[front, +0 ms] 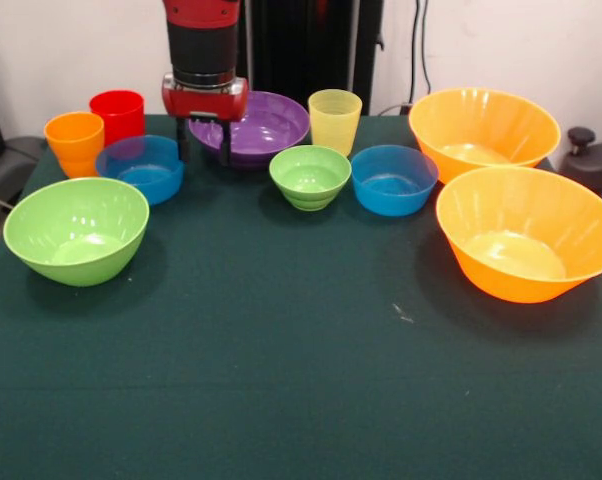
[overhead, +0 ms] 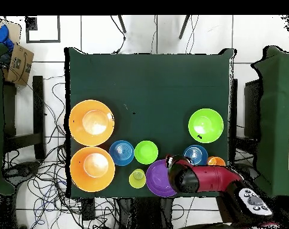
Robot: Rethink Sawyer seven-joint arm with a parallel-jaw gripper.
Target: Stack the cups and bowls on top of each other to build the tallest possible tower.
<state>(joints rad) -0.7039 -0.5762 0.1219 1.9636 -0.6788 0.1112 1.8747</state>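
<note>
My gripper (front: 203,148) hangs open and empty just above the table's far side, between a small blue bowl (front: 141,168) and the wide purple bowl (front: 256,125). The orange cup (front: 74,143) and red cup (front: 117,115) stand behind that blue bowl. The yellow cup (front: 334,120), small green bowl (front: 310,176) and second small blue bowl (front: 393,179) stand in the middle. Two very large orange bowls (front: 483,130) (front: 526,233) sit at the right and the large green bowl (front: 77,230) at the left. Every piece stands alone; there is no tower. In the overhead view the arm (overhead: 209,178) hides the red cup.
The green table (front: 281,380) stretches toward the camera in front of the row of bowls. A black knob (front: 581,135) stands off the table's right edge. In the overhead view a cardboard box (overhead: 18,62) and cables lie beside the table.
</note>
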